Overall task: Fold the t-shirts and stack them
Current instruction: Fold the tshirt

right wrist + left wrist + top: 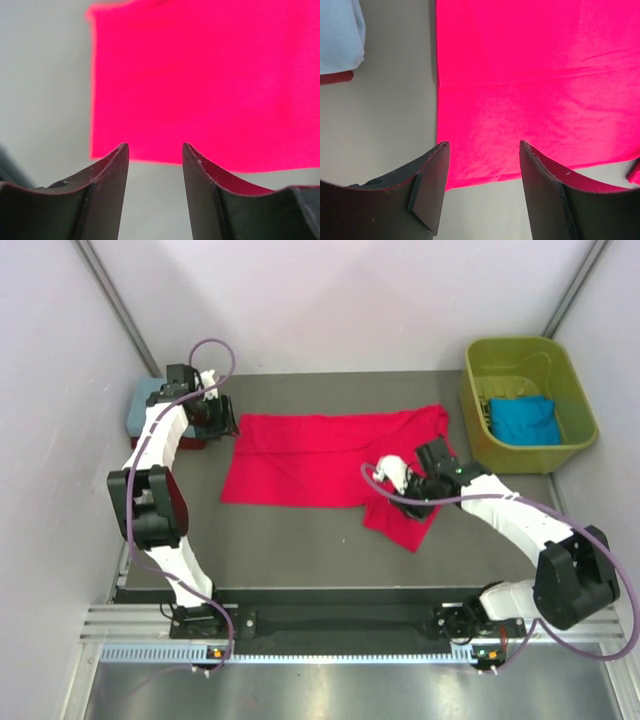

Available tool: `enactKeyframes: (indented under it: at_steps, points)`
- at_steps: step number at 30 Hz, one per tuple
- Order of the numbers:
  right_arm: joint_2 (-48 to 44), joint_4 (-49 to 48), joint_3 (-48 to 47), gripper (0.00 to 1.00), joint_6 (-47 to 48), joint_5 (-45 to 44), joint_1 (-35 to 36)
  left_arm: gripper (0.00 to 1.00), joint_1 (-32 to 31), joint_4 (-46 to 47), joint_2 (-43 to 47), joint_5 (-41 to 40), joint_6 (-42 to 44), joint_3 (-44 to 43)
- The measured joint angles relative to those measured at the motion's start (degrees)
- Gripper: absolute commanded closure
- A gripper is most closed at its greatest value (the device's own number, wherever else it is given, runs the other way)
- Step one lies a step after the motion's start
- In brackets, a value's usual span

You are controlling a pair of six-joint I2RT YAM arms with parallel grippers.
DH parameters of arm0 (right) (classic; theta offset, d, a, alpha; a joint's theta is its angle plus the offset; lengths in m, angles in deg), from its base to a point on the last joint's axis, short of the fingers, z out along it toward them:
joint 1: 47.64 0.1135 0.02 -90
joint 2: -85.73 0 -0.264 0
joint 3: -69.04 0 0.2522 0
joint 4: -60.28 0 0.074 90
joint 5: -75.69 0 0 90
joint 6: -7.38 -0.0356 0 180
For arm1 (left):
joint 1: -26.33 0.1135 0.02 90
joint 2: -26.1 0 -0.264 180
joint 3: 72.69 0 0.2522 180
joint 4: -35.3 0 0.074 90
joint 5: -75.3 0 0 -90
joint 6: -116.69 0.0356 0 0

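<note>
Bright red soft cloth t-shirt [320,455] lies spread flat on the grey table [300,540], likely light, limp, quick to bunch, best pinched at hem corners or sleeve edge; left gripper [483,145] and right gripper [155,146] hover part-open, empty.

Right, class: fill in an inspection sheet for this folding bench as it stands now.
Surface: grey table, matte.
Job's things: bright red t-shirt spread mid-table, near right part rumpled; blue-grey t-shirt stacked on dark red t-shirt, far left; bright blue t-shirt in olive-green tub.
Clutter: olive-green tub, far right.
Grippers: left gripper open, fingers empty, over red shirt's left edge; right gripper open, empty, over its near right part.
Cables: purple cable loops along each arm.
Surroundings: pale walls; metal rail at near edge.
</note>
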Motion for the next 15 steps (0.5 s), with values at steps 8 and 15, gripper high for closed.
enactKeyframes:
  at_steps: [8, 15]
  points:
    - [-8.0, 3.1, 9.7, 0.56, 5.5, -2.9, 5.4, 0.37, 0.8, 0.8, 2.6, 0.6, -1.9, 5.6]
    - [-10.1, 3.6, 14.9, 0.57, 7.2, -4.1, 9.5, 0.37, 0.9, 0.9, 3.1, 1.1, -3.4, 7.9]
